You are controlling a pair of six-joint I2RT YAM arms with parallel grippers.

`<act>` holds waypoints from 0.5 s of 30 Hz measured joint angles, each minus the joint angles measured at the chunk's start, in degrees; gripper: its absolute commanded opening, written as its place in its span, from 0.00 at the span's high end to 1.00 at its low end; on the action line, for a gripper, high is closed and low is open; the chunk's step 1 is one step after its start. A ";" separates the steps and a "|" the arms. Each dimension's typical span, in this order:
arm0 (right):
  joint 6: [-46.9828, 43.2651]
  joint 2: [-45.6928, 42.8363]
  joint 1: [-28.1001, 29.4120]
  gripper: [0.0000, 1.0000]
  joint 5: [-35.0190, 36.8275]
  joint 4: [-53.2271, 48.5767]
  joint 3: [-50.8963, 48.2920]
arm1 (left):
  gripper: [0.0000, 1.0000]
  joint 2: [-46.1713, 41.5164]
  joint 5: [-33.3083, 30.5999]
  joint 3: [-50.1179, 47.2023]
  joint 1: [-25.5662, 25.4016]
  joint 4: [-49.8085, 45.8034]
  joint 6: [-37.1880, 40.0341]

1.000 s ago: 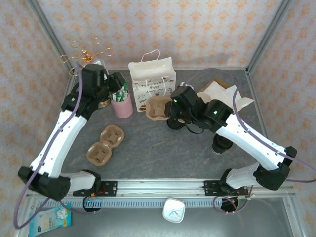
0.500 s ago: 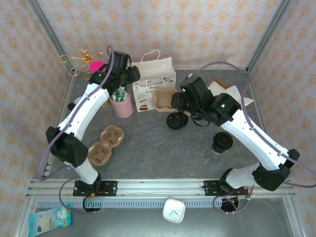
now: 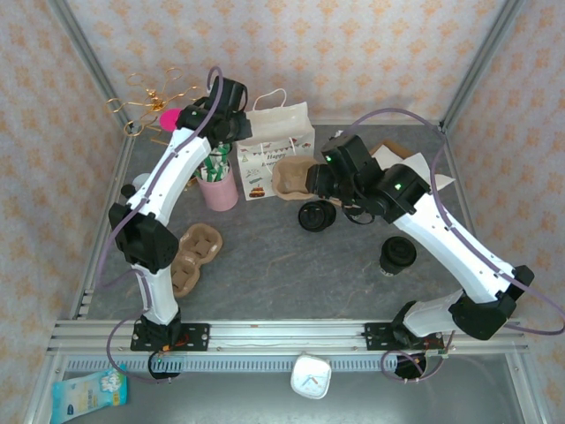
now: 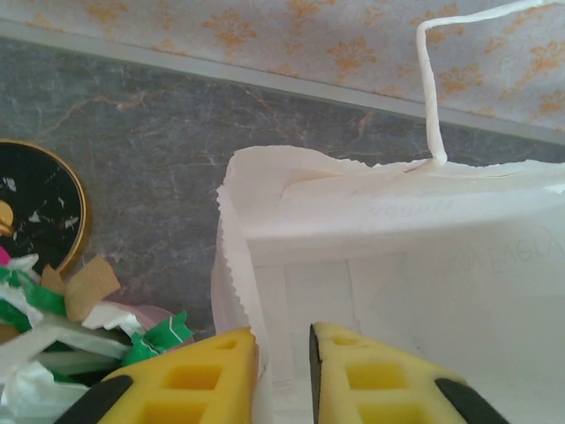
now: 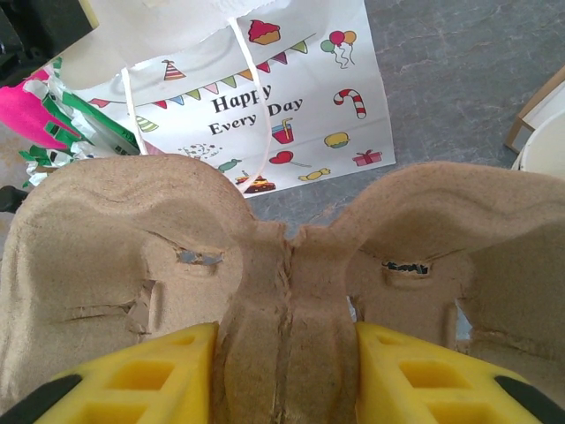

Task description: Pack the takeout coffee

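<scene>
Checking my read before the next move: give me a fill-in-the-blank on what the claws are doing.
The left claw is closing on the rim of the white gift ____. Its print reads Happy Every ____. The right claw, with ____ fingers, clamps the cardboard carrier.
Missing: bag; Day; yellow.

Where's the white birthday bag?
In the top view, the white birthday bag stands at the table's back, between the pink cup and the brown cup tray in the right hand.

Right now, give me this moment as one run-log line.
left gripper: closing on rim of white paper gift bag | right gripper: shut on brown moulded-pulp cup carrier | carrier outside bag
</scene>
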 measured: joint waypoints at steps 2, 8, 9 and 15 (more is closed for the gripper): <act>-0.28 0.00 0.00 0.59 -0.39 -0.04 0.00 | 0.89 0.00 -0.35 0.31 -0.68 -0.31 -0.61; -0.96 -0.07 0.00 0.60 -1.38 -0.44 0.00 | 1.00 -0.44 -0.55 -0.15 -2.47 -0.92 -4.76; -1.16 -0.11 0.00 0.60 -1.44 -0.61 0.04 | 1.00 -1.09 -0.52 -1.07 -2.64 -0.63 -5.77; -2.19 -0.20 0.00 0.61 -1.44 -2.73 3.10 | 1.00 -6.60 -1.16 -6.25 -3.78 -0.44 -11.10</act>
